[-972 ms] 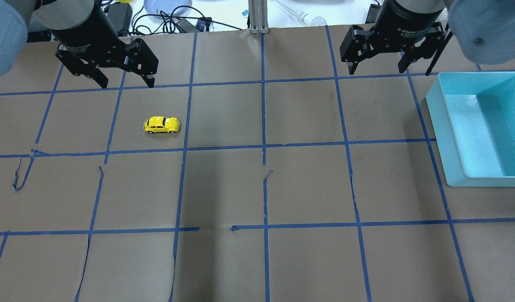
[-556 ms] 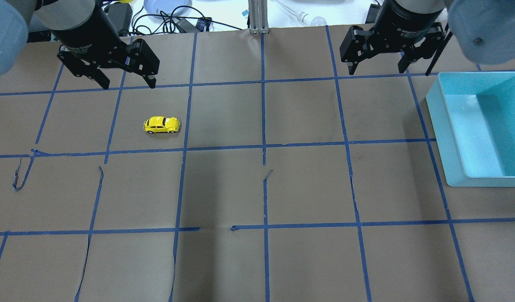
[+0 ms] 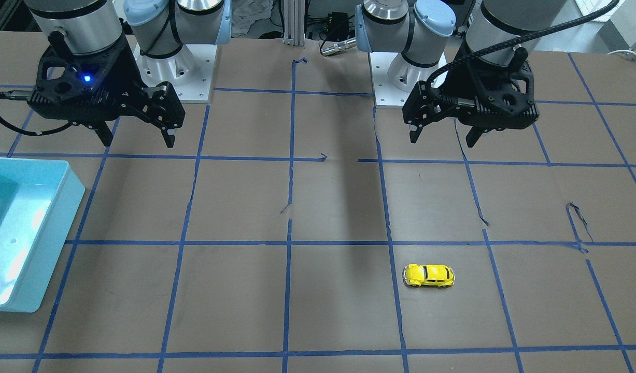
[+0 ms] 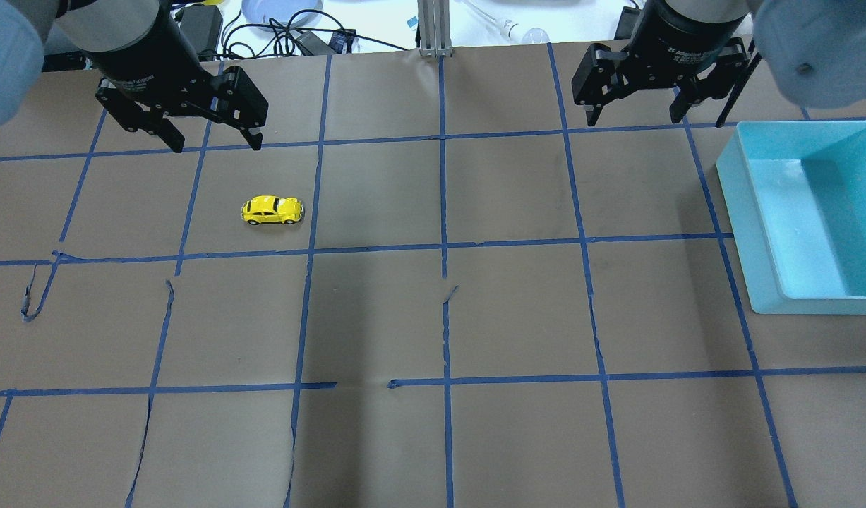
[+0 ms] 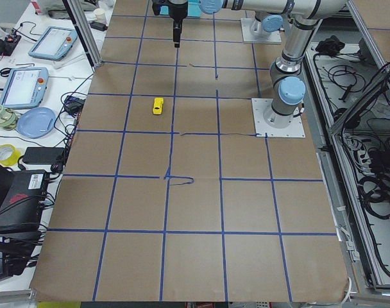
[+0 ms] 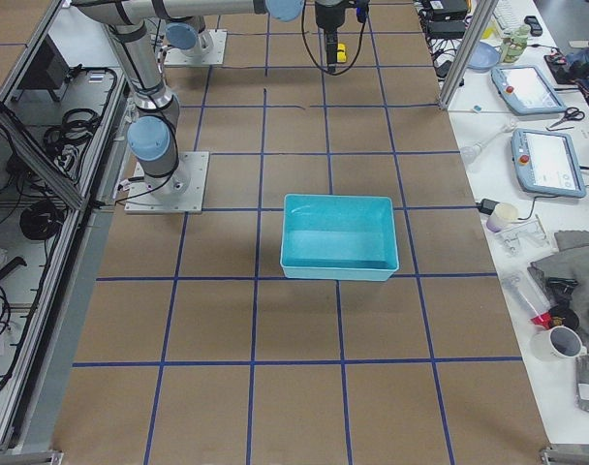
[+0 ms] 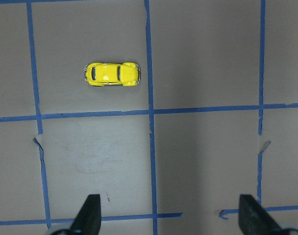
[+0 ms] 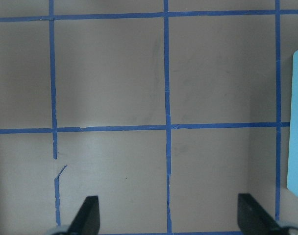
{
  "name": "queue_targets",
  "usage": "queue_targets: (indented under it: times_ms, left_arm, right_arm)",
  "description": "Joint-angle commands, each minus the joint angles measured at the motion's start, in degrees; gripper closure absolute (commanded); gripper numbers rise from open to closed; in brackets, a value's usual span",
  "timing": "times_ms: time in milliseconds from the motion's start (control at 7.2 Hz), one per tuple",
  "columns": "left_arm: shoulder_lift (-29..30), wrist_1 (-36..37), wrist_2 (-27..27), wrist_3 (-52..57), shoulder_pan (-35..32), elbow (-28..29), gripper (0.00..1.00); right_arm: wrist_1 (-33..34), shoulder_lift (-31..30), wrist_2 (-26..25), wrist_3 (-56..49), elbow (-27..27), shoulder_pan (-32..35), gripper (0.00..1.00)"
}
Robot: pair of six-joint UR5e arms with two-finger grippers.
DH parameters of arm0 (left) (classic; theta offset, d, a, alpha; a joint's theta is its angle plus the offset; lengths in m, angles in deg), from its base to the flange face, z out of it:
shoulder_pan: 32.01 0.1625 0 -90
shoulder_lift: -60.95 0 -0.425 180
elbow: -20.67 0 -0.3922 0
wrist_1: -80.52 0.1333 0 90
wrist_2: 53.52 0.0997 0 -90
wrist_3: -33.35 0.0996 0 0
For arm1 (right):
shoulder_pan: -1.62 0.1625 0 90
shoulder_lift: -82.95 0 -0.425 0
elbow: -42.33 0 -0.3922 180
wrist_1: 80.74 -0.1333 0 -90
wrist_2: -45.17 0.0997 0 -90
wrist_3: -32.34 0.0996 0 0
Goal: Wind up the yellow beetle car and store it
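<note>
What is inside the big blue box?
Nothing that shows: the blue box holds only its own shiny floor. The yellow beetle car sits outside on the table. The box's near wall may hide a thin strip of floor.

Bright, even light from overhead: a soft shadow band crosses the table [image 4: 376, 317], glare whitens the teal bin [image 4: 785, 176] floor, the yellow beetle car [image 4: 272, 210] is crisp, and the left arm [image 4: 9, 56] is blurred up close.
</note>
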Motion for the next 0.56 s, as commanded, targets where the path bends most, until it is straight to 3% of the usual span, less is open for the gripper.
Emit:
queue_targets:
  times_ms: [0,139,417]
  left_arm:
    - [0.3,0.2,-0.1,0.6,0.0,0.0,0.02]
    - [1.5,0.3,0.1,0.8,0.3,0.0,0.07]
    - [2.9,1.1,-0.3,8.6,0.6,-0.3,0.07]
  right_arm:
    - [0.1,0.1,0.0,0.0,0.0,0.1,0.00]
    - [0.1,0.1,0.1,0.0,0.0,0.1,0.00]
    - [0.1,0.1,0.0,0.0,0.0,0.1,0.00]
